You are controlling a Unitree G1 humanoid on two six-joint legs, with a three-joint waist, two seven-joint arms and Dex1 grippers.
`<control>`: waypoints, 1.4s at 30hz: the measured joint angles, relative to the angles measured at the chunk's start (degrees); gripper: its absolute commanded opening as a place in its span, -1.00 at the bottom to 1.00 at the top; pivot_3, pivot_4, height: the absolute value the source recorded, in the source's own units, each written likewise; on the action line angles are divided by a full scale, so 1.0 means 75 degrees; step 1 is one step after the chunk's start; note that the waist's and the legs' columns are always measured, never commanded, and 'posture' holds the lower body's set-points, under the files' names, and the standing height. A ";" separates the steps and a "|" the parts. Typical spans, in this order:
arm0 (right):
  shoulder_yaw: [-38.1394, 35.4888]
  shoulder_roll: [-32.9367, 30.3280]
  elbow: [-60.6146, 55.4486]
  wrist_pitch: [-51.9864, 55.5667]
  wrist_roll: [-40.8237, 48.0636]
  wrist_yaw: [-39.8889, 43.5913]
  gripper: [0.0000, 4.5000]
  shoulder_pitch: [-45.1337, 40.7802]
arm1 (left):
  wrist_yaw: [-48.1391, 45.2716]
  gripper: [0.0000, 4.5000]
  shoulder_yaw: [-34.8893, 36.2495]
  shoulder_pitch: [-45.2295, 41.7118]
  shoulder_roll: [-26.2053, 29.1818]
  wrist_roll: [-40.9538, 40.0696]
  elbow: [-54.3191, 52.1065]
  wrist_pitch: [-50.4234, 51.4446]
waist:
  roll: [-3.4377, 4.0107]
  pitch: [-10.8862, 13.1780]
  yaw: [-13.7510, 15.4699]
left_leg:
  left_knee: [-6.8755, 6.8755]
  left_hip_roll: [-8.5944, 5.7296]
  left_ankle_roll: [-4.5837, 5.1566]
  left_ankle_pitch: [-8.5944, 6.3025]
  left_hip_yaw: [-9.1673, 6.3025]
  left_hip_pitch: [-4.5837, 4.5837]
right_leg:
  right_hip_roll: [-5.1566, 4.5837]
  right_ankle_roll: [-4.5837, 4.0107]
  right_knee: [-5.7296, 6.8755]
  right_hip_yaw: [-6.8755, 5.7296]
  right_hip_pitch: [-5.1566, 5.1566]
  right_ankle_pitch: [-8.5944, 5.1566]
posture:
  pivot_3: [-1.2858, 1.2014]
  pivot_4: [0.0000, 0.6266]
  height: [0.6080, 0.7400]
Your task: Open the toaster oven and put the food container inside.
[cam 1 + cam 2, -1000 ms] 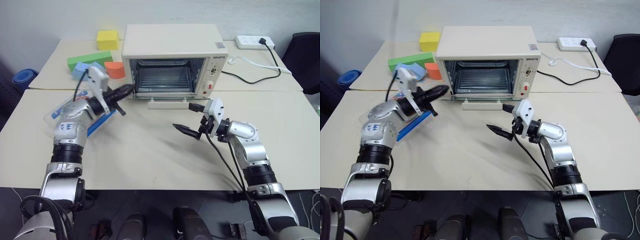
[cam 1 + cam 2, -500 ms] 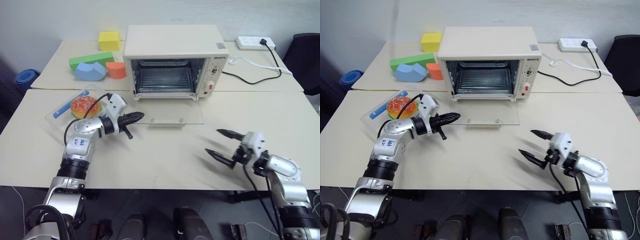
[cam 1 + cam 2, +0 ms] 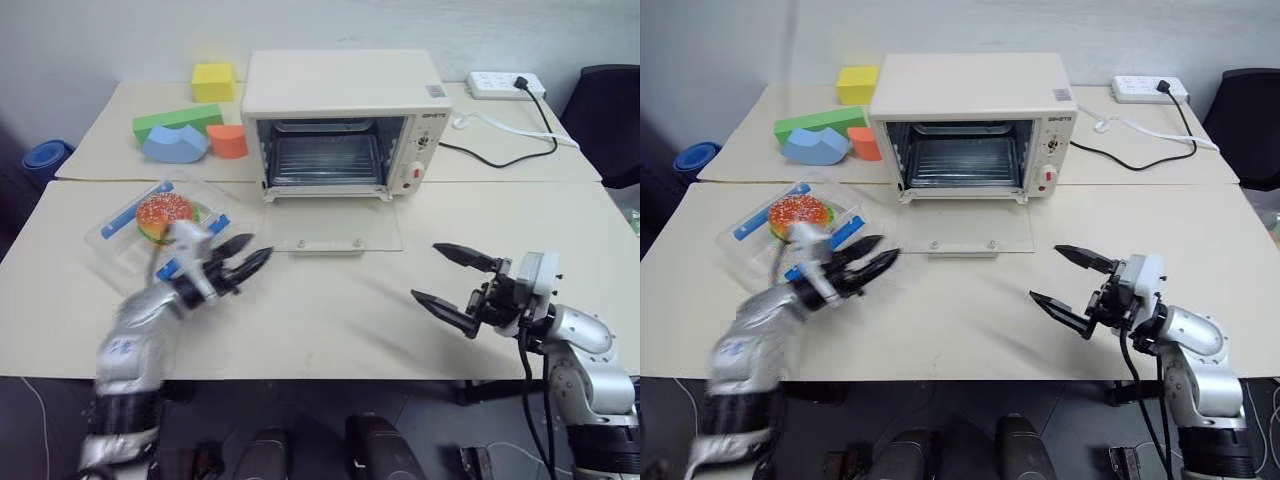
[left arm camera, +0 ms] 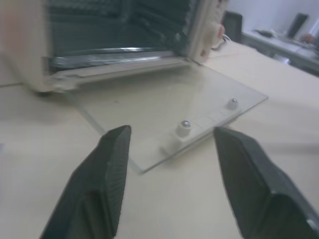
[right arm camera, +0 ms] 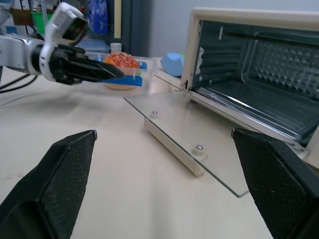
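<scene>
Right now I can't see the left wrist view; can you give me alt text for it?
The oven stands open, its glass door lying flat on the table with the handle underneath. The left gripper faces it, jaws open and empty.

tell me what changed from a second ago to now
The toaster oven door still lies flat open on the table. Both arms have pulled back toward the robot: the left claw, shut near the door before, has opened beside the food container; the right claw stays open and empty. The container, foam blocks and power strip kept their places.
</scene>
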 measured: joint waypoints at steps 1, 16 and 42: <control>0.0017 0.0017 -0.0038 -0.0015 0.0008 0.0019 1.00 0.0039 | 0.0025 0.78 0.0462 0.0376 0.0149 -0.0212 -0.0262 0.0082 | 0.0000 0.0000 0.0013 | -0.0001 0.0000 0.0007 -0.0004 0.0000 0.0005 | -0.0001 -0.0001 -0.0005 0.0001 0.0006 -0.0001 | 0.03 -0.52 1.00; 0.0584 0.0543 -0.0102 -0.0733 -0.0197 0.0253 1.00 0.0046 | 0.1648 1.00 0.4415 0.2933 0.0315 -0.1459 0.0126 0.0547 | -0.0012 -0.0006 0.0384 | 0.0005 -0.0005 0.0052 -0.0030 -0.0024 0.0010 | -0.0015 -0.0010 -0.0035 -0.0015 0.0034 -0.0004 | 0.03 -0.52 1.00; 0.0958 0.0864 -0.0277 -0.1110 -0.0183 0.0230 1.00 -0.0246 | 0.5479 -0.11 0.2287 -0.1778 0.2153 -0.2425 0.2211 0.5777 | -0.0022 -0.0013 0.0171 | -0.0032 -0.0016 -0.0019 0.0004 -0.0020 0.0013 | -0.0010 -0.0013 -0.0001 -0.0012 -0.0004 -0.0006 | 0.03 -0.52 1.00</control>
